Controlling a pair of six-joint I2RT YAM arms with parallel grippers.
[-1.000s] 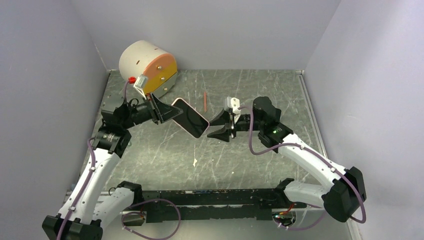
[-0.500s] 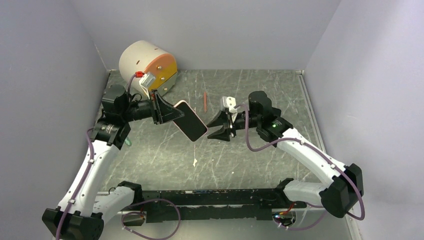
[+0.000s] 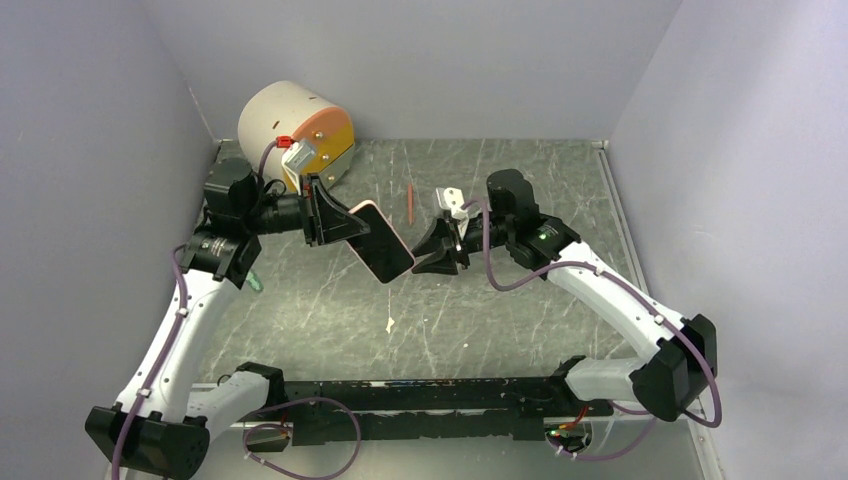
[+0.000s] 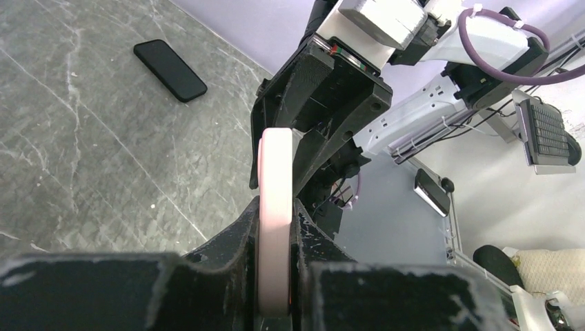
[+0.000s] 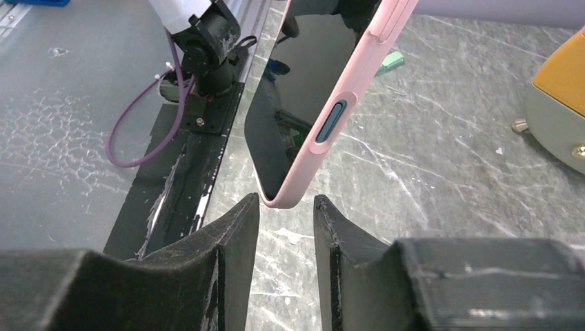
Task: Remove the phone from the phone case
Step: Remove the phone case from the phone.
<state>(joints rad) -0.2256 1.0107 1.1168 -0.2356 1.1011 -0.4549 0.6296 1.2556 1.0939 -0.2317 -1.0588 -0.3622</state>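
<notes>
Your left gripper (image 3: 335, 222) is clamped on one end of the pale pink soft phone case (image 4: 276, 207). The jaws are nearly closed, with the case edge pinched between them and held clear above the table. The black-screened phone (image 3: 385, 252) sits inside the case. The left wrist view shows the case edge-on, standing straight up out of the fingers.

- Phone position: it is in the air over the middle of the grey marbled tabletop (image 3: 540, 180), between the two arms. In the top view it slants from the left gripper down toward the right one.
- Your right gripper (image 3: 418, 257) is parted to a narrow gap and holds nothing. In the right wrist view the free lower corner of the case sits right at the mouth of that gap, one finger (image 5: 238, 227) on each side. You cannot tell from these views whether either finger touches it.
- Case edge: one grey-blue oblong side button (image 5: 330, 122) faces the right wrist camera.
- Screen: it is dark and shows only reflections. Any lettering on the case or screen is too small to read.

Elsewhere on the table:
- A cream cylinder with an orange and yellow face (image 3: 290, 125) stands at the back left corner.
- A thin red-orange stick (image 3: 410, 203) lies behind the phone.
- A small pale scrap (image 3: 389, 323) lies nearer the arm bases.
- A small green piece (image 3: 255, 283) lies beside the left arm.
</notes>
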